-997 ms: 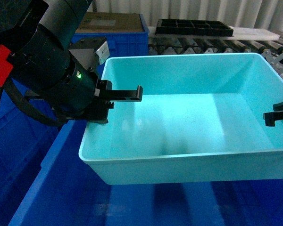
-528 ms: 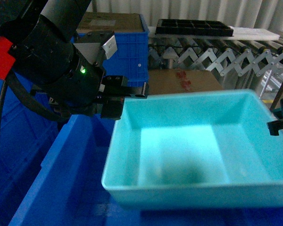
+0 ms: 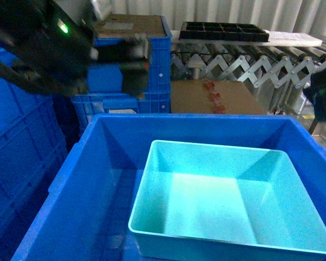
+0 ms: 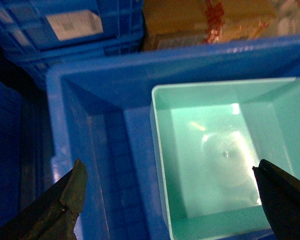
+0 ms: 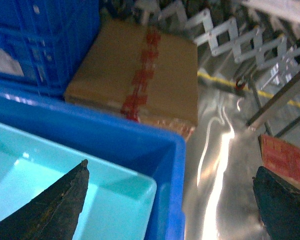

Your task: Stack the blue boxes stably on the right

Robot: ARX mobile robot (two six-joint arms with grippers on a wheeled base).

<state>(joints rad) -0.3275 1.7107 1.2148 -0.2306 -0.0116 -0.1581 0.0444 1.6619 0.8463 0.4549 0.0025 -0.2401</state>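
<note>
A turquoise tub (image 3: pixel 228 201) sits inside a big blue crate (image 3: pixel 98 163), toward its 3 o'clock side. The left gripper (image 4: pixel 170 200) hangs above with jaws spread wide, empty; the right gripper (image 5: pixel 170 200) is likewise released. A cardboard box (image 3: pixel 217 98) lies beyond at 12 o'clock.

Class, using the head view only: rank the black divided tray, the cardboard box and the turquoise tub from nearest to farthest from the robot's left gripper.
1. Cardboard box: just right of the left gripper, behind the big blue crate.
2. Black divided tray: farther right, up on the roller conveyor.
3. Turquoise tub: well below, inside the crate's right part.
</note>
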